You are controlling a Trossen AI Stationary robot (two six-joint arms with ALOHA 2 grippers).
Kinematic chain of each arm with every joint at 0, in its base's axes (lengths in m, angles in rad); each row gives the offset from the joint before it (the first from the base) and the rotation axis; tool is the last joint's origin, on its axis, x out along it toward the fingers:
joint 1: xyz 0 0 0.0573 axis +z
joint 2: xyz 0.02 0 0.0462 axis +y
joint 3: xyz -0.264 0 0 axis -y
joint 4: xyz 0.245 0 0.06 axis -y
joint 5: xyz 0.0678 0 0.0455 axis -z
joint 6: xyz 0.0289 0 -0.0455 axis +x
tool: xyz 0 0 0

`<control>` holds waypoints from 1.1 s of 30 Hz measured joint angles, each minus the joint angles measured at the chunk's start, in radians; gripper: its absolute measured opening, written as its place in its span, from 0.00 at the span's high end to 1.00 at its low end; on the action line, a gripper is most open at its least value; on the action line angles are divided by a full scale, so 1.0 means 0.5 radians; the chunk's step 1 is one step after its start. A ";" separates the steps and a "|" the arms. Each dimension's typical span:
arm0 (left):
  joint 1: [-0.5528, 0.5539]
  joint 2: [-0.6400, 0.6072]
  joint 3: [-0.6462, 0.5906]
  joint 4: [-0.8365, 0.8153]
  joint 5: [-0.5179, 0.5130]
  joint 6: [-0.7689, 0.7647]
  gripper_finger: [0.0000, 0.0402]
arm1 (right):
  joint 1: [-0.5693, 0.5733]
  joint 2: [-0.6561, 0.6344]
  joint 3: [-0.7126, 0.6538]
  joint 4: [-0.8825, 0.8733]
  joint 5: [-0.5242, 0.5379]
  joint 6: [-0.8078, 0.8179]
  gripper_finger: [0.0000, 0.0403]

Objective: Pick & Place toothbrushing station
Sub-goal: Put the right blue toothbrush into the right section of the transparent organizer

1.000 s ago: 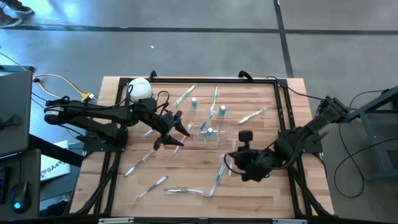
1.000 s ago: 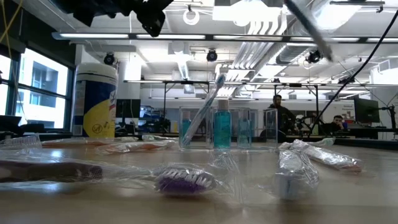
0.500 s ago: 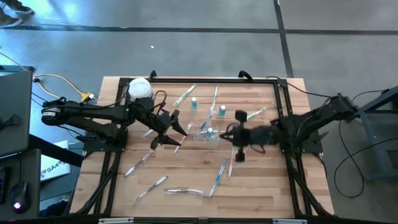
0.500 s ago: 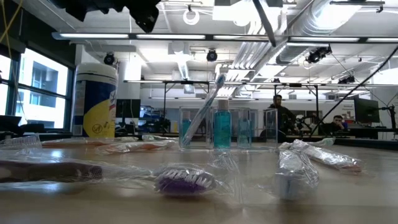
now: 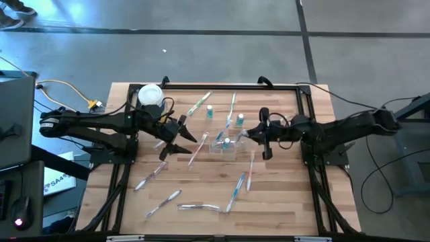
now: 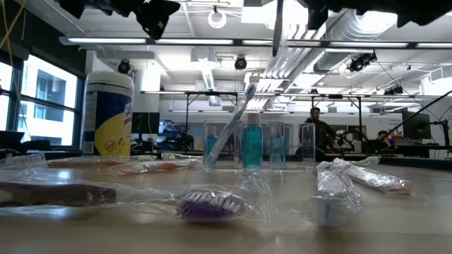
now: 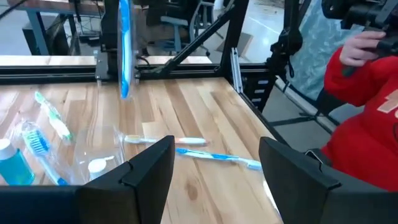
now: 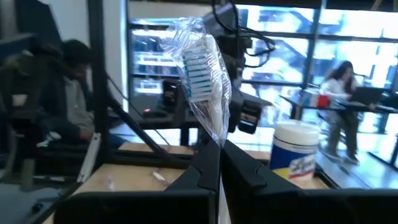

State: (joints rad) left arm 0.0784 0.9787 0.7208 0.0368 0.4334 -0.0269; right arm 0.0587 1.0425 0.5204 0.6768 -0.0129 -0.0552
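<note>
The right claw (image 5: pixel 254 134) hangs over the middle of the light wooden table (image 5: pixel 282 202), well in from every edge, and it pinches a blue-bristled toothbrush in a crinkly clear wrapper (image 8: pixel 200 62); its two dark fingers (image 8: pixel 205 165) press tight on the wrapper, and the brush head stands up above them; the small see-through plastic toothbrushing station (image 5: pixel 225 142) sits on the wood just beside this claw, on the side toward the left arm; its long side runs across the table from one arm toward the other, and it stands upright with its open top up; in the low view a toothbrush leans inside the station (image 6: pixel 247 144) next to a little blue bottle (image 6: pixel 252 149); the left claw (image 5: pixel 176 136) waits near the station's other side with its fingers (image 7: pixel 149 168) spread apart and nothing between them; a wrapped toothbrush lies between the left claw and the station, and the right claw's brush reaches toward the station; many wrapped toothbrushes (image 5: pixel 236 190) lie scattered nearer the front edge; a white round tub with a yellow label (image 6: pixel 108 114) stands at the back corner behind the left claw; a black frame (image 5: pixel 306 114) runs along the table's edges; a person in a red top (image 7: pixel 367 118) is beyond the table.
</note>
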 joint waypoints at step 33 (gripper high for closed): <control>0.000 0.014 0.000 -0.194 -0.146 -0.014 0.42 | -0.583 0.264 -0.424 0.741 -0.482 0.376 0.99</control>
State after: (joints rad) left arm 0.0784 0.9855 0.7208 -0.0602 0.3605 -0.0341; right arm -0.2329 1.1748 0.3084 1.0473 -0.2541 0.1326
